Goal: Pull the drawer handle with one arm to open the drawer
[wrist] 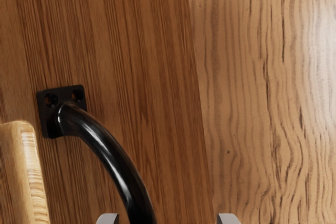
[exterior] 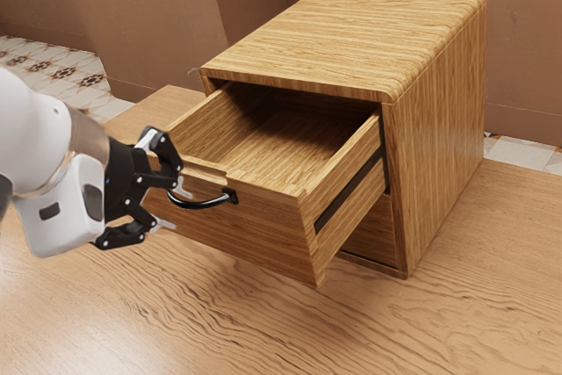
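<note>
Our arm [exterior: 44, 160] reaches in from the exterior view's left with the hand about level. The gripper [exterior: 173, 206] has its jaws spread apart, and the black handle [exterior: 209, 202] sits loosely between them, nearer one finger. Beyond the jaws, the drawer [exterior: 250, 230] stands pulled well out of the wooden cabinet [exterior: 369, 32].

Black handle [wrist: 111, 157] (curved) bolted to drawer front [wrist: 131, 40].

Soft, even, warm light here. Faint shadow on the table [exterior: 263, 322] under the drawer [exterior: 263, 142]; drawer's back is shaded beneath the cabinet [exterior: 439, 138] top. Wrist view: pale glare on table, thin highlight along handle [wrist: 113, 156].
</note>
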Action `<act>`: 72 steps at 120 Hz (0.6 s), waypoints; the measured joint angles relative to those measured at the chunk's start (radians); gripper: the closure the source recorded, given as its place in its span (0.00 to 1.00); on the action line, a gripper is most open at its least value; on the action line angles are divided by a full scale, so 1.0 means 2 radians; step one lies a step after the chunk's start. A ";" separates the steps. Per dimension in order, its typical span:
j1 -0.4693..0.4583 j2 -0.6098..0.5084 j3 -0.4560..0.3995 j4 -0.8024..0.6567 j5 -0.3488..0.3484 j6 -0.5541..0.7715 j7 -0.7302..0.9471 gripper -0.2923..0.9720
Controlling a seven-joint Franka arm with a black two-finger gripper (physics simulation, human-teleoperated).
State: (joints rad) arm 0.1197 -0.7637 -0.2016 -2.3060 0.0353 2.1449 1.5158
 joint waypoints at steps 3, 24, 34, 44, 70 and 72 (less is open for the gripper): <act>0.000 -0.006 -0.002 0.000 0.000 -0.001 0.000 0.63; 0.003 -0.052 -0.018 0.030 0.002 -0.026 -0.006 0.62; 0.004 -0.050 -0.021 0.117 0.006 -0.053 -0.015 0.60; 0.003 0.022 -0.016 0.232 0.012 -0.084 -0.034 0.59; 0.003 0.267 -0.030 0.403 0.013 -0.163 -0.187 0.43; 0.003 0.272 -0.033 0.404 0.012 -0.166 -0.202 0.42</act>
State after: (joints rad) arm 0.1251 -0.2189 -0.2686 -1.4983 0.0596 1.8123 1.1109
